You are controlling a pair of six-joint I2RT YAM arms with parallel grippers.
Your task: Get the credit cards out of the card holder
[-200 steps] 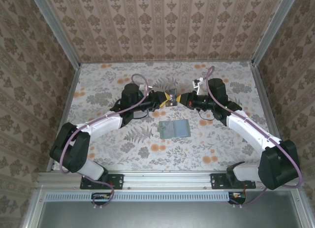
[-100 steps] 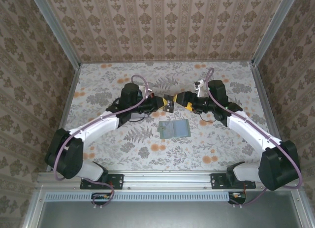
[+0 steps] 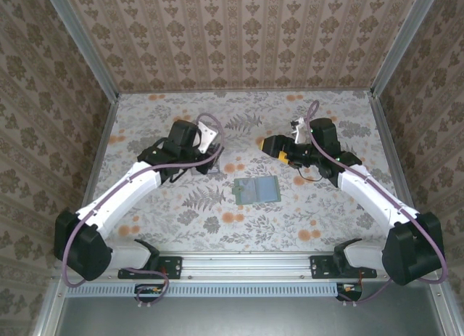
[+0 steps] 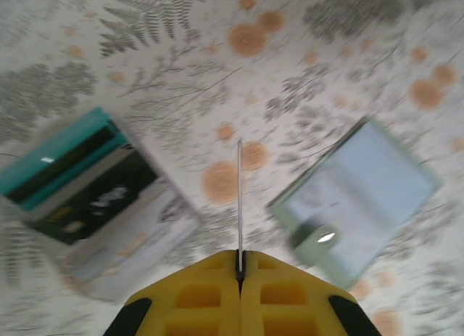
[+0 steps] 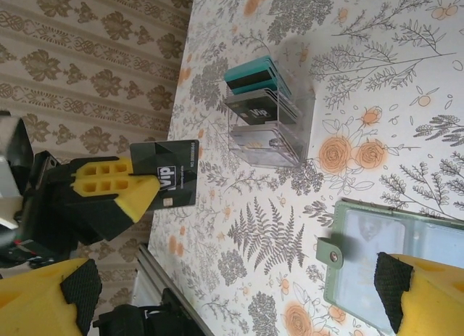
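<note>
The card holder (image 3: 258, 190) lies open and flat on the floral table, its snap tab (image 5: 333, 255) pointing left. My left gripper (image 3: 216, 156) (image 4: 240, 257) is shut on a dark credit card (image 5: 172, 173). That card shows edge-on (image 4: 239, 198) in the left wrist view, above the table between the stack and the holder (image 4: 366, 194). My right gripper (image 3: 265, 144) (image 5: 238, 292) stands open and holds nothing, up and to the right of the holder (image 5: 395, 260). More credit cards, teal and grey, sit stacked in a clear tray (image 3: 233, 167) (image 5: 261, 111) (image 4: 80, 176).
Patterned walls and metal rails (image 3: 101, 82) close in the table on three sides. The arm bases (image 3: 156, 263) are fixed along the near edge. Floral tabletop (image 3: 319, 205) lies bare to the right of the holder.
Both grippers met over the table's middle on one card. The right gripper has opened and let go, drawing back right. The left arm has swung left and down with the card.
</note>
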